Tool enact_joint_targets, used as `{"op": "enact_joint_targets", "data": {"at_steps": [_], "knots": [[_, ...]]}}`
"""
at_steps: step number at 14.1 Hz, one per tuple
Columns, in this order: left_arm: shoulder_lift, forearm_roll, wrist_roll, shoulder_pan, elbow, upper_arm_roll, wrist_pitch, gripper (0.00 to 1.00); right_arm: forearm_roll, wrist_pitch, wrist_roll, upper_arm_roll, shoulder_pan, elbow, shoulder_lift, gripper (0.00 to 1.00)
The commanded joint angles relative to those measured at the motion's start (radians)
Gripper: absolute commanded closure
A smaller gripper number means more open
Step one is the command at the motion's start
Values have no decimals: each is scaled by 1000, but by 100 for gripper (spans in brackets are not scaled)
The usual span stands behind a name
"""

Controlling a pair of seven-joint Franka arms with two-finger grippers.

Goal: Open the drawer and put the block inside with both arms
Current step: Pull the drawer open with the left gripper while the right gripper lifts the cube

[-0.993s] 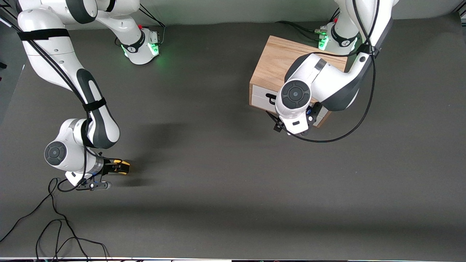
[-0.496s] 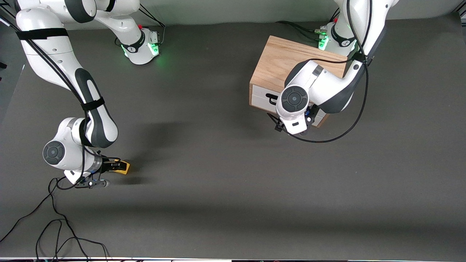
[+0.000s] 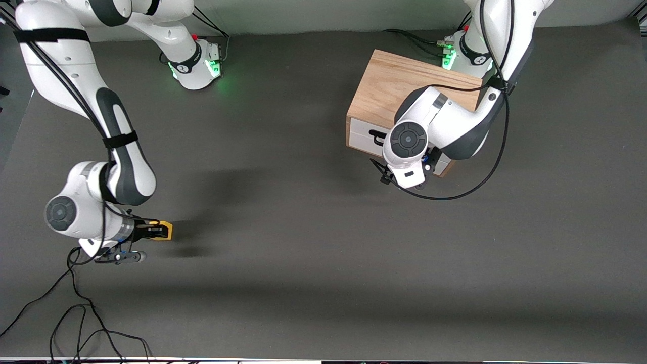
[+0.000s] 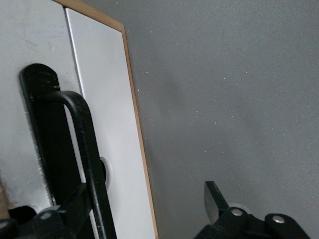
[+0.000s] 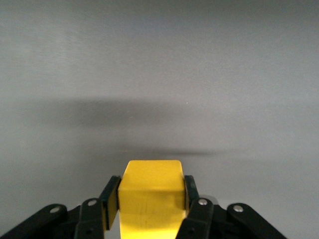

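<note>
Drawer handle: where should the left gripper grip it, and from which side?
Grip the black bar handle across its straight span, coming at the drawer head-on from in front. The bar stands off the white panel, leaving room for a finger under it. The left gripper is open with one finger already by the bar; the right gripper holds the block.

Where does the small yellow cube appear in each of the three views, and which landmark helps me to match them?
Front view: the small yellow cube sits between the right end effector's fingers, at the right arm's end of the table.
Left wrist view: not in it.
Right wrist view: the cube is clamped between the two black fingers.
Shared landmark: the dark grey table mat.
</note>
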Motion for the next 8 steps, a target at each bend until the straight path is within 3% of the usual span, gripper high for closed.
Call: {"op": "enact_joint_targets", "data": {"at_steps": [1, 4, 8], "knots": [[19, 19, -24, -1, 24, 2, 18, 0, -2, -194, 89, 13, 7, 118, -45, 100], [53, 34, -24, -2, 77, 2, 18, 0, 62, -414, 264, 25, 59, 281, -40, 100], [111, 62, -24, -8, 162, 0, 18, 0, 140, -431, 477, 27, 149, 321, -54, 100]]}}
